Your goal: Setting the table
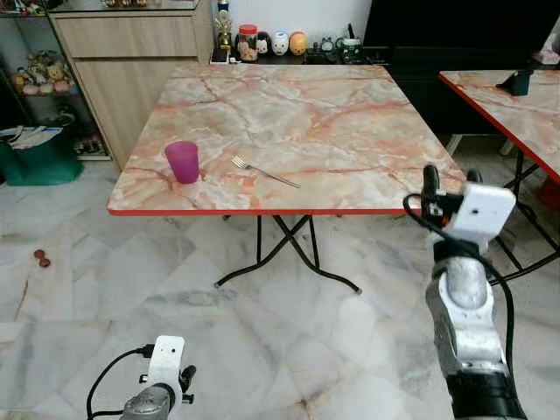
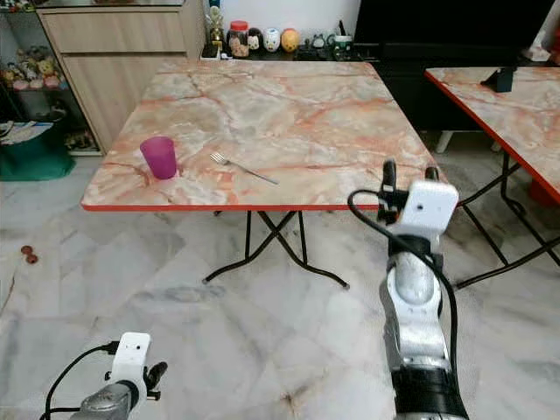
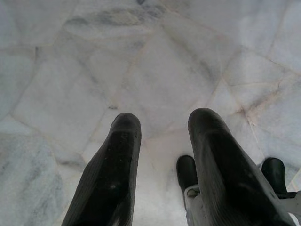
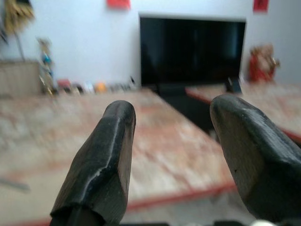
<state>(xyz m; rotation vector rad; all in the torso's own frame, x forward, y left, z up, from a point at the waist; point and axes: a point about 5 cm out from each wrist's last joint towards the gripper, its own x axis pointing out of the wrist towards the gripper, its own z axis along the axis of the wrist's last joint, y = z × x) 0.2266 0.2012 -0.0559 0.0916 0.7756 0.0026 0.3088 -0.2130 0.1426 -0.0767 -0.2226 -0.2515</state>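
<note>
Table [image 1: 350, 131], marble-patterned, is carrying a purple cup [image 1: 183, 161] near its front left corner, likely light plastic, best gripped mid-wall. Fork [image 1: 264, 172], lying beside it, looks thin and slippery. Right end effector [image 4: 169, 155] is hovering apart, empty.

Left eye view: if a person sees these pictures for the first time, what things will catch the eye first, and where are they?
The marble-patterned table with its red edge stands out first, at the centre. On its near left part stand a purple cup and, just to its right, a fork lying apart from it. The right gripper is raised by the table's near right corner, fingers open and empty, while the left gripper hangs low over the floor.
</note>
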